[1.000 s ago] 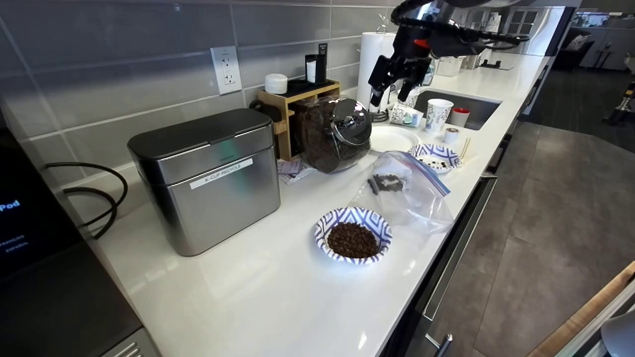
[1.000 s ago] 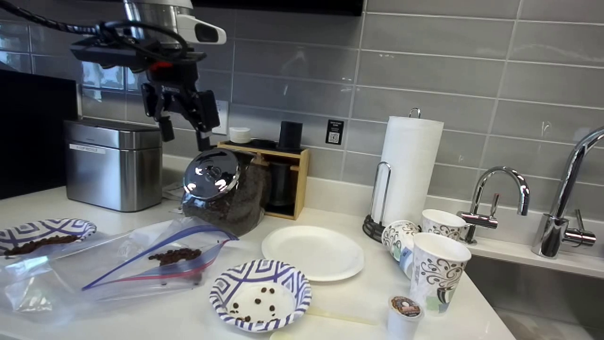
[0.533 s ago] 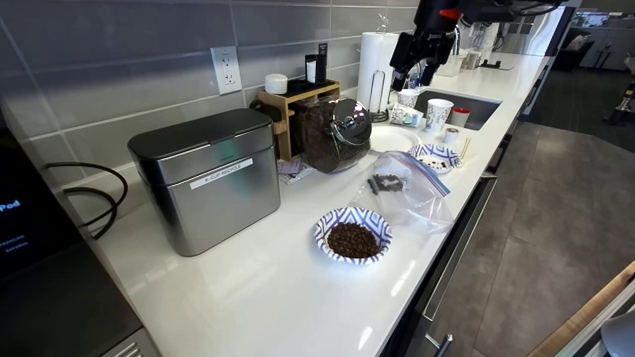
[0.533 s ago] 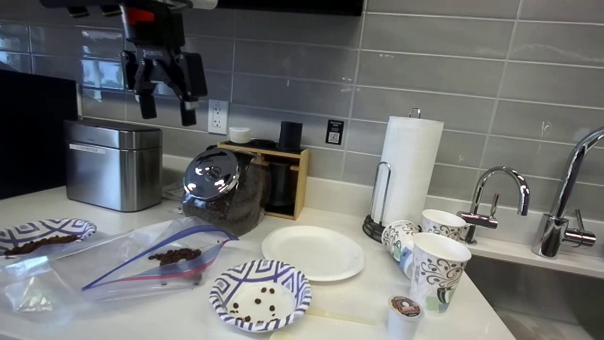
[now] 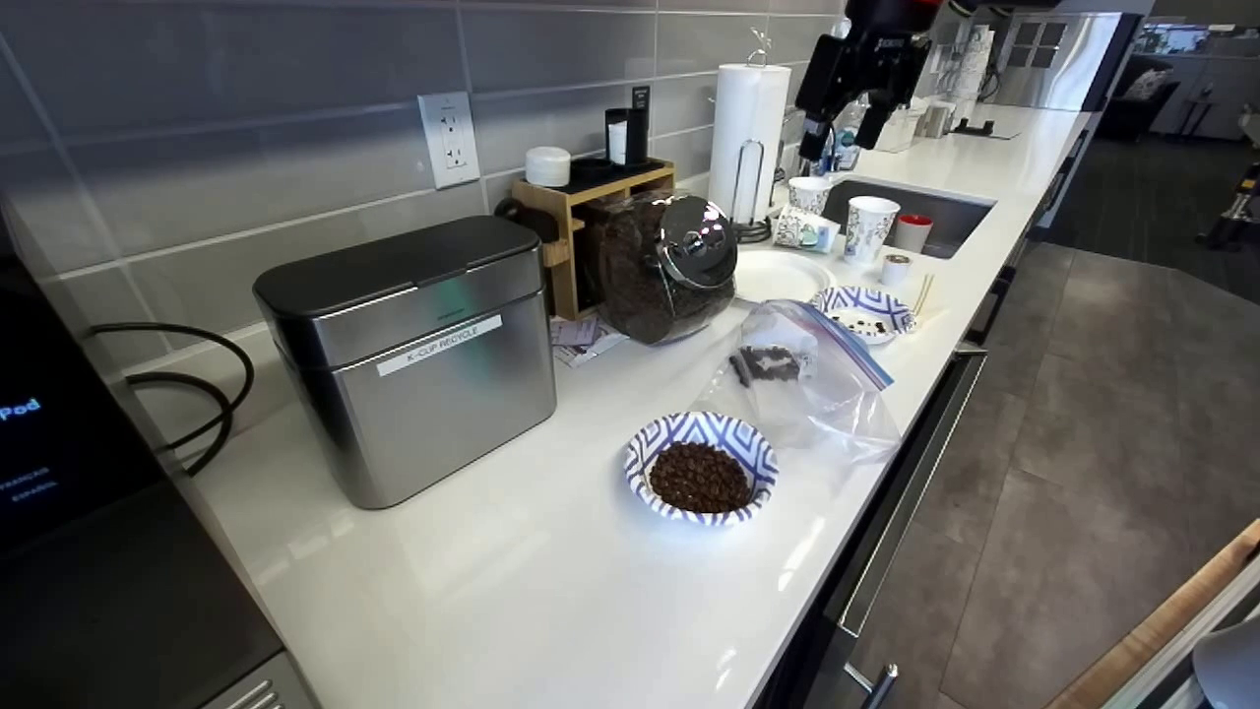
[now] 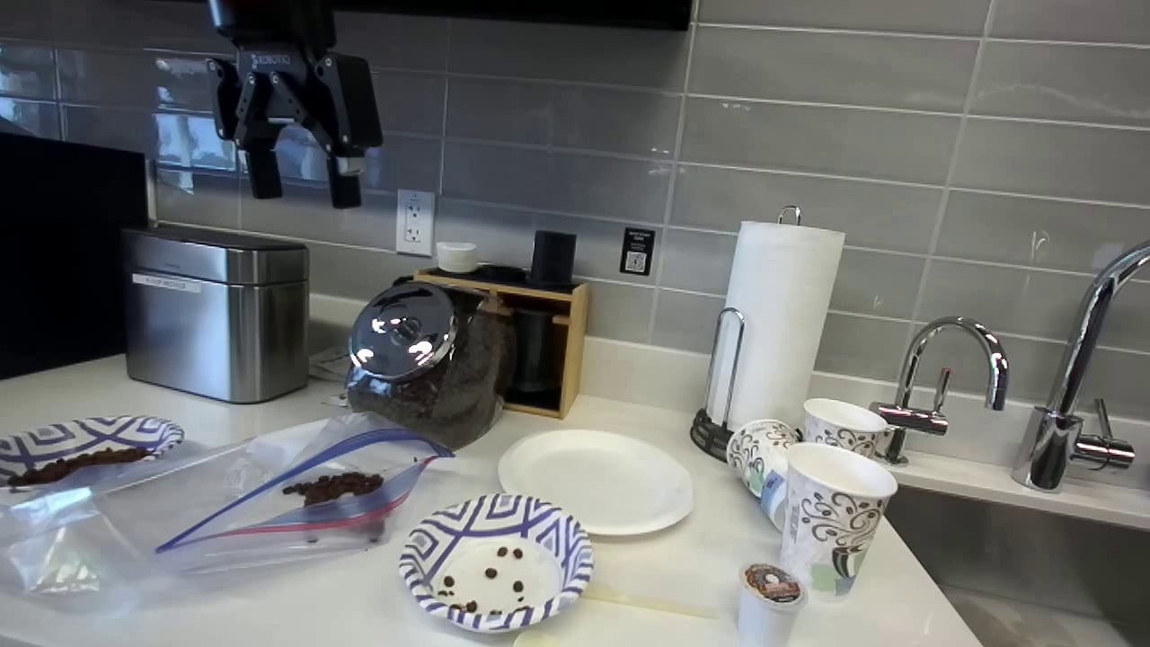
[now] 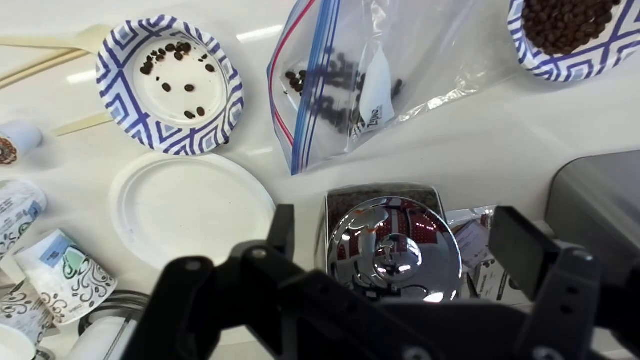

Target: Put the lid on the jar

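- Shiny chrome round domed lid (image 7: 395, 250): on slanted mouth of rounded clear-glass jar (image 6: 458, 386) w/ dark brown contents (image 5: 640, 281), nr wall edge of glossy white desk (image 5: 532, 591); looks capped, can't tell if fully seated.
- Black two-fingered claw (image 6: 305, 192): fingers (image 6: 264, 175) spread, nothing held, hangs high, well apart from lid.
- Risk: off-centre press cd slide prob. slick, tilted lid off; sideways bump cd shove jar into light-wood rack (image 6: 577, 350).
- Also: low pass twd front edge might snag clear plastic zip bag (image 5: 817, 394) or tip blue-and-white patterned paper bowl (image 5: 760, 463), spilling brown beans (image 5: 699, 478).
- Desk: grey metal box (image 5: 453, 394) nr wall edge, grey steel sink (image 6: 1033, 548) btwn wall & front edges.
- Rm: grey tile wall (image 5: 246, 59), dark tiled floor (image 5: 1102, 473) past front edge.
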Motion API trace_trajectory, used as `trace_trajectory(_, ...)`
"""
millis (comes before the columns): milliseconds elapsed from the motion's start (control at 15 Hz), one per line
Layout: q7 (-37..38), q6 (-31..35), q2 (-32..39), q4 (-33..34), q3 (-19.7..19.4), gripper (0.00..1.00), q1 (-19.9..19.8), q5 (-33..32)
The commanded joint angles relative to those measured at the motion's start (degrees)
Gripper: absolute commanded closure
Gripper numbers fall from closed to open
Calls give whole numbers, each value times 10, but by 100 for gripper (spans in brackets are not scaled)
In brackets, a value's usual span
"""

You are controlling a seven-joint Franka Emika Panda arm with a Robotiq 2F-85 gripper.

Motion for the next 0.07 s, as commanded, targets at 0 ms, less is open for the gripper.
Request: trace_trajectory(0, 1, -1, 0, 1, -5, 0, 5, -2)
